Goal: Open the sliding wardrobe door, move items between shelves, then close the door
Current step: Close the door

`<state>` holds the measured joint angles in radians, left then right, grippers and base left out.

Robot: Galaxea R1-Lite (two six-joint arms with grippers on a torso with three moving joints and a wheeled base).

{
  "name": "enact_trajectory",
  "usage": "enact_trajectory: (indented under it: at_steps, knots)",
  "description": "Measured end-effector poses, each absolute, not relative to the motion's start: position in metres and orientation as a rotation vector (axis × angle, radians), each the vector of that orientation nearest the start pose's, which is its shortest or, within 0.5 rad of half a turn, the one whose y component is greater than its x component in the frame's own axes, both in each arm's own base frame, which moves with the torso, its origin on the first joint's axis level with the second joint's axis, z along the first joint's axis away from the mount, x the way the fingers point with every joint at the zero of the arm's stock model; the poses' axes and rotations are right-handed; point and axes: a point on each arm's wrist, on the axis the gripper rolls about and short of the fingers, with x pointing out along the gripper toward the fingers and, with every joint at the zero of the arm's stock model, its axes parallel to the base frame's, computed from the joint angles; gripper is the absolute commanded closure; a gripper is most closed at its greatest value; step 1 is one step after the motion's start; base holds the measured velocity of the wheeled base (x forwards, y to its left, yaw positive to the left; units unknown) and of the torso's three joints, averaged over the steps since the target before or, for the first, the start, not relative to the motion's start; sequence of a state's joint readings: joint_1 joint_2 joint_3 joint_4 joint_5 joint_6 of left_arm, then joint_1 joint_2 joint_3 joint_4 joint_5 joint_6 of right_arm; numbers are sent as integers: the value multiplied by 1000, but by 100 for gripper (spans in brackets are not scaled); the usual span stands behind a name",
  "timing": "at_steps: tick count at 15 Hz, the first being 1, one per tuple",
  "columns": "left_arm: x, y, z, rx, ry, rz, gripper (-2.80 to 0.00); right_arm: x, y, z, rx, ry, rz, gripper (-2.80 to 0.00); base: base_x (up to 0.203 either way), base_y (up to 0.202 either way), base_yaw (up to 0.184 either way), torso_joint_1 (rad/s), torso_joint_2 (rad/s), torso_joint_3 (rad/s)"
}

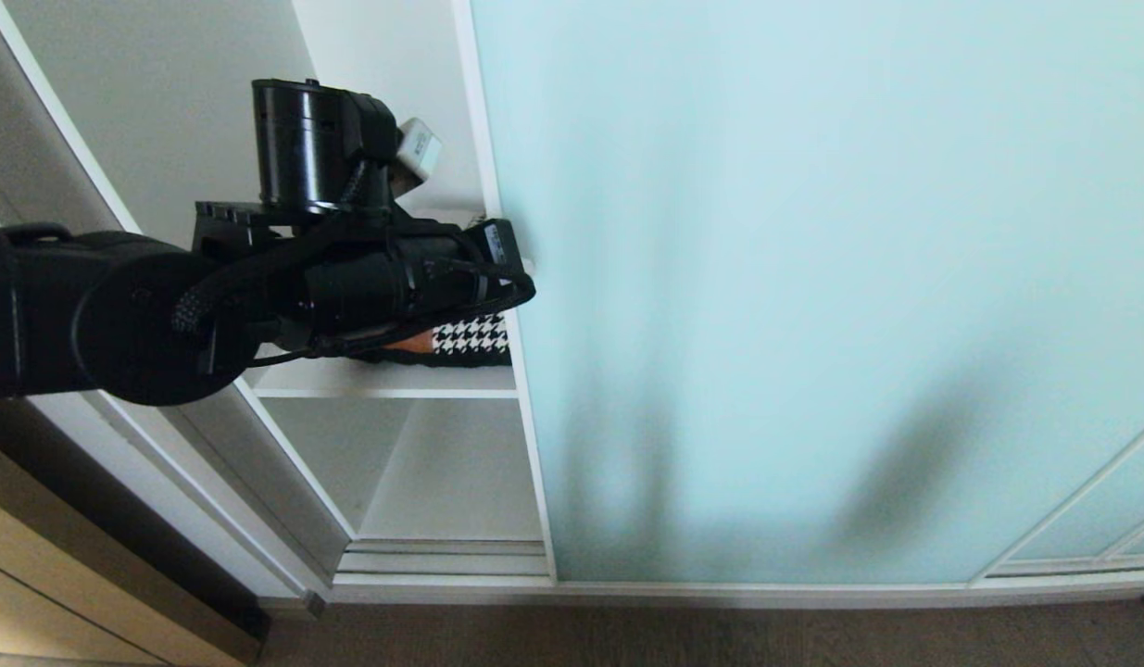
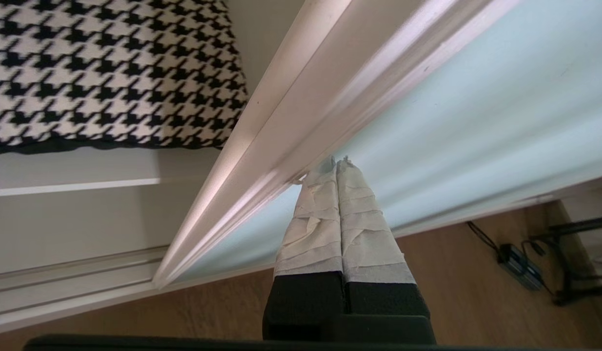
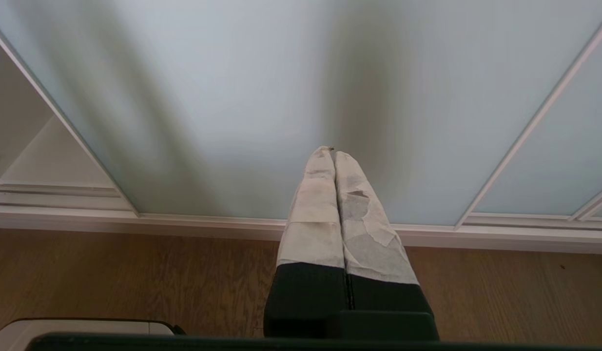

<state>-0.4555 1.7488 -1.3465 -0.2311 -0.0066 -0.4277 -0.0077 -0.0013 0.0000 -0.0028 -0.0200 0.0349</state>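
At door (image 2: 456,112) frame edge: closed left fingers (image 2: 352,214); cushion (image 2: 110,73) beside.

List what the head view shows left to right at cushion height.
Left arm → left gripper, shut, tips at the door's edge → cushion on the shelf, partly hidden under the arm → door frame → frosted sliding door.
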Motion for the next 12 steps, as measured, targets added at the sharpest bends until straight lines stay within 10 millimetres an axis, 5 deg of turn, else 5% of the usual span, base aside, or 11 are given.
enact_trajectory:
  at_steps: [7,12]
  knots:
    - [295,-128,291,-362,210,-331,0,-23,0,76,35,-4,-27,0,0,0,0,0,0,0]
    - [288,-90,298,-374,161,-205,0,-23,0,76,36,-5,-28,0,0,0,0,0,0,0]
